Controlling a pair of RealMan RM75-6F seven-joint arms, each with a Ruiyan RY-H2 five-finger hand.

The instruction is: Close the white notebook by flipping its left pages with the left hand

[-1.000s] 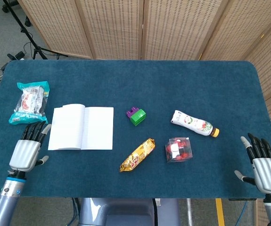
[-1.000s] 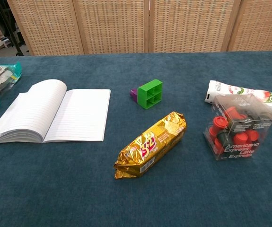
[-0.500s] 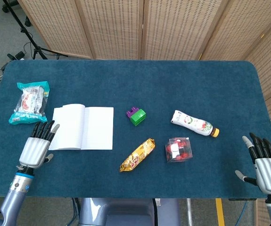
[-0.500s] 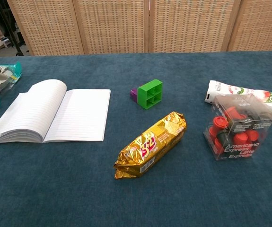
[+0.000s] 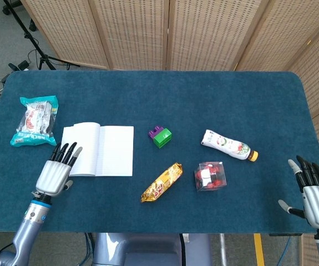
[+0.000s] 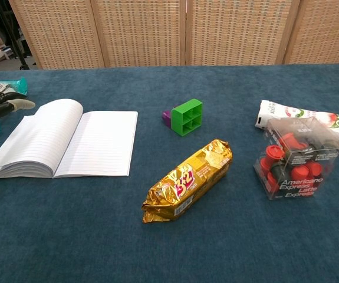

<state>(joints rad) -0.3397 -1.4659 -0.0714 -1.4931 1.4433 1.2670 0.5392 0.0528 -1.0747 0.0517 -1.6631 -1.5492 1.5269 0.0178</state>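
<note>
White notebook (image 5: 96,150) lies open on the left of the blue table (image 5: 165,100). Left hand (image 5: 55,171) hovers over its near-left corner, fingers straight and slightly spread, holding nothing. Just behind the hand sits a teal snack bag (image 5: 35,119). Right of the book: green block (image 5: 162,137), gold biscuit pack (image 5: 162,182), clear box of red capsules (image 5: 211,176), white bottle (image 5: 228,145). Right hand (image 5: 317,198) waits at the far right edge, fingers apart, empty.
</note>
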